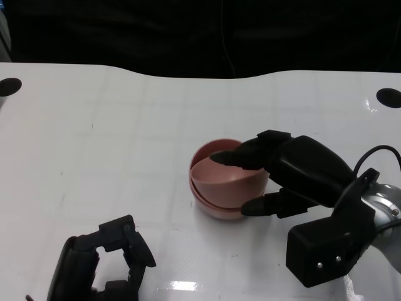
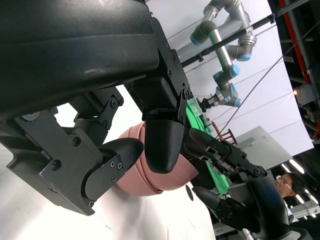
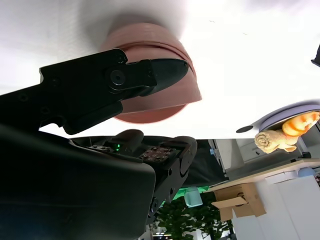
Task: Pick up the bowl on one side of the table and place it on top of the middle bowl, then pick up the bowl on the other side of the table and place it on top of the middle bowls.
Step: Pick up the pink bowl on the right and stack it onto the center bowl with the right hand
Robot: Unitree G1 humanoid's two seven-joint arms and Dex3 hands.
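Pink bowls sit nested in a stack [image 1: 219,210] at the middle of the white table [image 1: 125,138]. The top bowl [image 1: 229,182] lies tilted in the ones below. My right hand [image 1: 294,172] is open around this top bowl at its right side, with fingers [image 1: 232,157] hooked over the rim into the bowl and the thumb [image 1: 260,207] against the outer wall. The right wrist view shows a finger lying along the bowl stack [image 3: 150,107]. My left hand [image 1: 106,263] rests near the table's front left, empty, fingers bent and closed. The left wrist view looks past the left hand [image 2: 125,125] at the stack [image 2: 150,182].
Two black round holes mark the table's far corners, one left [image 1: 9,86] and one right [image 1: 388,97]. Beyond the far edge is dark. The left wrist view shows another robot arm [image 2: 225,30] and a person [image 2: 285,182] in the background.
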